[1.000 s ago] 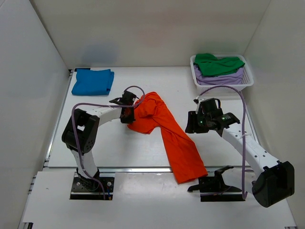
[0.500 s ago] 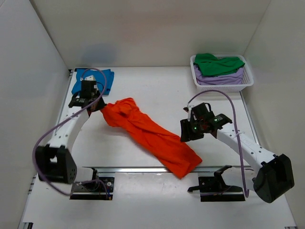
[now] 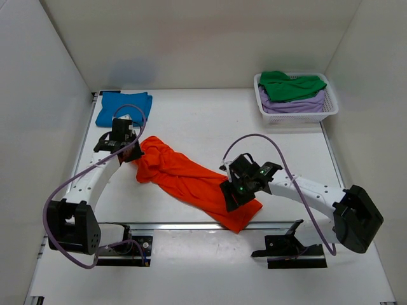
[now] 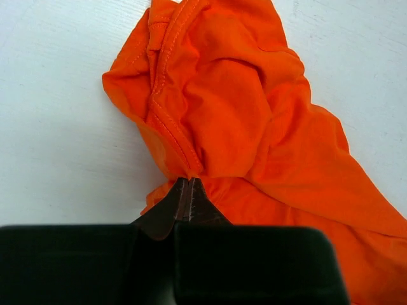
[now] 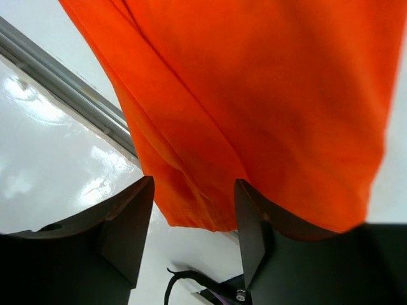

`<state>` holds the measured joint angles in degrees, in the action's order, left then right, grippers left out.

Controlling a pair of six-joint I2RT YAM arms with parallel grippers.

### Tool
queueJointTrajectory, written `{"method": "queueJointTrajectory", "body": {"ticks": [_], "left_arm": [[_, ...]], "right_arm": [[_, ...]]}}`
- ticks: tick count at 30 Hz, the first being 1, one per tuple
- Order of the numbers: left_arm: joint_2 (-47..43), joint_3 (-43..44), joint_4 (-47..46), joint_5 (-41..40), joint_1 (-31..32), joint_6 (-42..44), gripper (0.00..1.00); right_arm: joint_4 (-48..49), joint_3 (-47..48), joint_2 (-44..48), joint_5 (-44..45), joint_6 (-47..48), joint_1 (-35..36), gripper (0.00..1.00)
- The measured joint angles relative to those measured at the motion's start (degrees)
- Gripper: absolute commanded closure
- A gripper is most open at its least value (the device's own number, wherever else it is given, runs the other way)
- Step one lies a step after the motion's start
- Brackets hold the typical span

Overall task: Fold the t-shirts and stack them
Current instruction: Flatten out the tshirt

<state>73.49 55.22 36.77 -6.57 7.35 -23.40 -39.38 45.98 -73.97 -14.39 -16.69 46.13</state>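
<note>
The orange t-shirt (image 3: 184, 178) lies stretched in a crumpled band from the table's left middle to its front edge. My left gripper (image 3: 130, 157) is shut on a seam fold at the shirt's upper left end (image 4: 191, 175). Over the shirt's lower right end hovers my right gripper (image 3: 234, 202), jaws open, with the hem (image 5: 210, 216) showing between them and not pinched. A folded blue t-shirt (image 3: 124, 107) rests at the back left. In the basket lie a green t-shirt (image 3: 289, 84) on top of a lavender one (image 3: 296, 105).
The white lattice basket (image 3: 325, 113) stands at the back right corner. A metal rail (image 3: 172, 225) runs along the table's front edge, and the orange shirt's end hangs over it. White walls enclose the table on three sides.
My left arm swung left, dragging the orange shirt's upper end toward the blue shirt. My right arm moved left and forward to the shirt's lower end, its jaws opening wider.
</note>
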Motion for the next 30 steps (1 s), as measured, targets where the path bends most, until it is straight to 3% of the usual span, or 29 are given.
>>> {"method": "queueJointTrajectory", "body": {"ticks": [6,8,10,15,19,22,25,30], "left_arm": [[-1.11,-0.85,-0.50,0.55,-0.07,0.02,1.00],[-1.38,-1.44,-1.01,0.81,-0.15,0.02,1.00],[-1.40,-1.84,-1.11,1.11,-0.17,0.02,1.00],[-1.40,-2.10,-1.18,2.12,-0.52,0.02,1.00],[-1.38,0.98,0.61,4.15,-1.68,-0.66,1.00],[-0.07,11.67,3.61,4.68,-2.14,-1.75,1.00],[2.27,28.35,3.52,5.09,-1.79,-2.64,1.00],[1.64,46.14,1.25,5.05,-1.64,-4.35,1.00]], "right_arm": [[0.42,-2.49,-2.45,1.05,-1.33,1.92,0.41],[0.46,-2.75,-2.86,1.66,-1.22,2.14,0.55],[0.33,-2.89,-3.21,1.90,-0.92,2.21,0.99],[-2.12,-1.51,-4.55,2.03,-1.07,2.34,1.00],[-7.85,6.62,-3.93,5.92,-0.63,1.73,1.00],[-10.38,18.45,-2.01,9.20,1.70,-1.62,1.00],[-8.70,31.28,0.83,12.70,4.76,-6.75,1.00],[-5.38,42.56,6.69,16.41,9.05,-12.37,1.00]]}}
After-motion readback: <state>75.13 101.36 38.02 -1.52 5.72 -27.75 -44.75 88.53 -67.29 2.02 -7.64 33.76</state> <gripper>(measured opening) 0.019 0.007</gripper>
